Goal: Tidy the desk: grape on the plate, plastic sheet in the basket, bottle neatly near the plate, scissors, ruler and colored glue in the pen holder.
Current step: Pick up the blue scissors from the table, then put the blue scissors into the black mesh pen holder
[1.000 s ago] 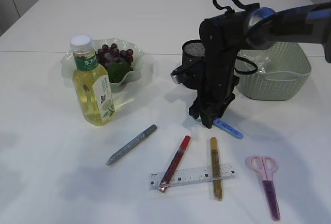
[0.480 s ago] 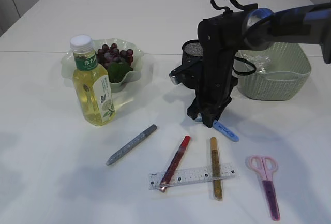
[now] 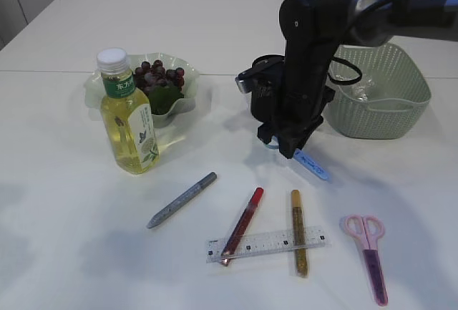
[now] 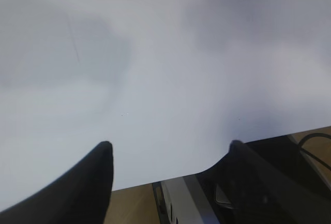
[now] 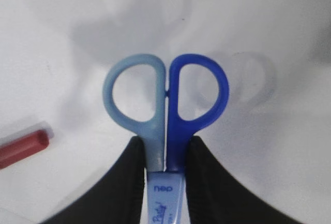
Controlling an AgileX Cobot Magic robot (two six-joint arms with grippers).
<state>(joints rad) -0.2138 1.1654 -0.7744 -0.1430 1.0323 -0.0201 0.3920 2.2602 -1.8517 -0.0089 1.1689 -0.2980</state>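
My right gripper [image 3: 285,147] is shut on blue scissors [image 3: 310,164] and holds them just above the table in front of the black mesh pen holder [image 3: 263,81]; in the right wrist view the jaws [image 5: 165,154] clamp the scissors [image 5: 165,100] below the handles. Pink scissors [image 3: 368,253] lie at the front right. A clear ruler [image 3: 266,244] lies over a red glue pen [image 3: 242,225] and a gold one [image 3: 298,231]; a grey glue pen [image 3: 182,200] lies to the left. The bottle [image 3: 128,114] stands by the plate [image 3: 187,99] with grapes [image 3: 159,76]. My left gripper [image 4: 170,149] is open over bare table.
The green basket [image 3: 383,106] stands at the back right with a clear plastic sheet [image 3: 358,89] inside it. The right arm hides most of the pen holder. The table's near edge shows in the left wrist view [image 4: 155,182].
My right gripper has risen and shifted slightly back toward the pen holder, carrying the blue scissors off the table. Nothing else has moved.
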